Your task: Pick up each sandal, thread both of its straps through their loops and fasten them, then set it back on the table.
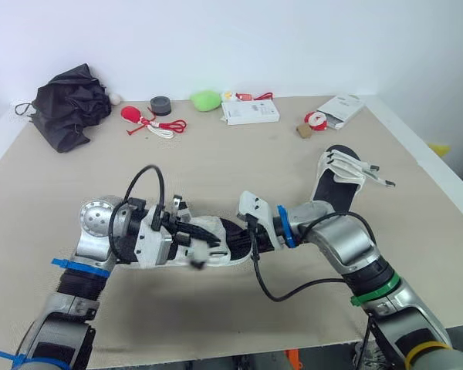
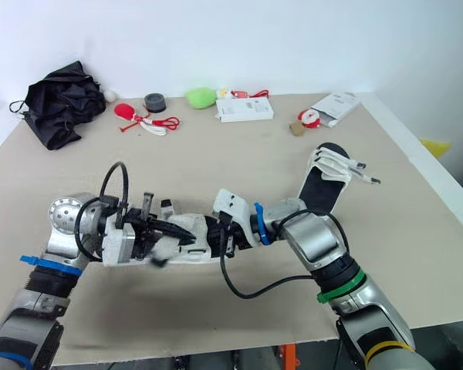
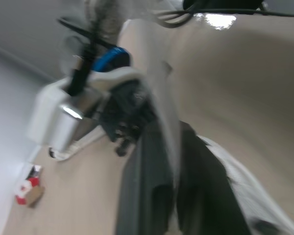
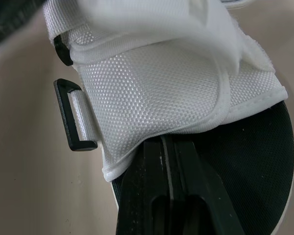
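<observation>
One spare sandal [image 1: 341, 179] (right side), black bundle [image 1: 69, 104]

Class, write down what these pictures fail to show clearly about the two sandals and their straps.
- Right wrist view: the held sandal runs off the picture's edges. A strap close to the camera is blurred, so whether it passes through the black loop cannot be told.
- Left wrist view: motion blur smears that sandal's straps.
- Head views: the second sandal has fastenings too small to judge.

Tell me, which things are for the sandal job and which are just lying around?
For the job: near sandal, far sandal.

Just lying about: black bundle, red-and-white cord, grey roll, green toy, white box, white packet.
</observation>
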